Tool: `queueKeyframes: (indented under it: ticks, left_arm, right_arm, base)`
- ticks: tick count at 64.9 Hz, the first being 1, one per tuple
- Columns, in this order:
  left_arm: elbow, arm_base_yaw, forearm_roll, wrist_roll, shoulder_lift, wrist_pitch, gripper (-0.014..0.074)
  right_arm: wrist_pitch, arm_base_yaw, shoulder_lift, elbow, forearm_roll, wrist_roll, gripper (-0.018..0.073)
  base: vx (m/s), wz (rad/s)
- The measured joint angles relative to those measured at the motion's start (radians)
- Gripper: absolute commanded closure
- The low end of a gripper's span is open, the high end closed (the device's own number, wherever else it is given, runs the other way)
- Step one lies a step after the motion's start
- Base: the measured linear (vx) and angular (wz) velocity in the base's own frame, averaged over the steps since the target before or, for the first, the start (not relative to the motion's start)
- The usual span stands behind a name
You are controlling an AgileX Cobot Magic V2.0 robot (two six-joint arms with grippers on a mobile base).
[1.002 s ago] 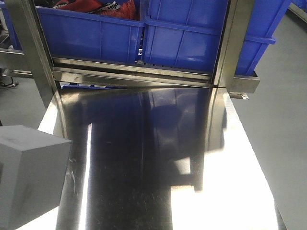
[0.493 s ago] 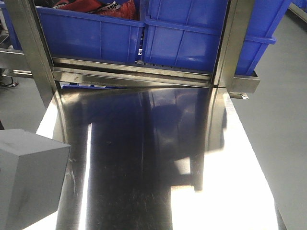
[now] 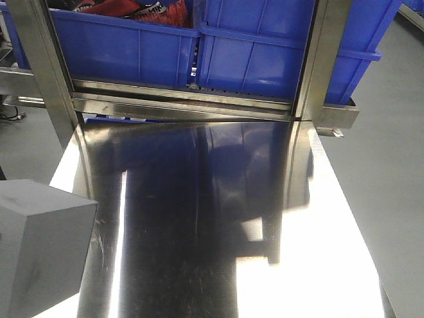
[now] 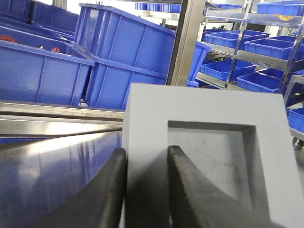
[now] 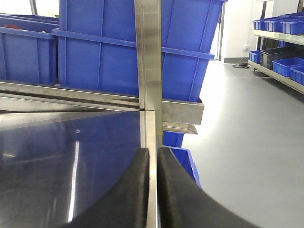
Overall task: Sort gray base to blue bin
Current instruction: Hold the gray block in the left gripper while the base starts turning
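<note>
Front view: the gray base (image 3: 40, 252) shows at the near left of the steel worktop (image 3: 218, 218), with the blue bin (image 3: 258, 53) at the far end.

Left wrist view: the left hand (image 4: 147, 152) is clamped on the base's wall, one finger inside the recess.

Right wrist view: the right hand (image 5: 153, 153) has its fingers together, holding nothing.

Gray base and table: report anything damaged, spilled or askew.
Nothing stands out. The gray base looks intact, its wall pinched in the left gripper, one finger inside the recess. The steel table shows only fine scratches and glare, no spill. The blue bins sit upright behind it.
</note>
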Motion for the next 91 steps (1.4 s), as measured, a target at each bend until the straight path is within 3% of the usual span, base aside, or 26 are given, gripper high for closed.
queueKeyframes:
  ticks: [91]
  left_arm:
    - [0.0, 0.0, 0.0, 0.0, 0.0, 0.0, 0.0589]
  right_arm:
    - [0.0, 0.0, 0.0, 0.0, 0.0, 0.0, 0.0564]
  base:
    - [0.0, 0.0]
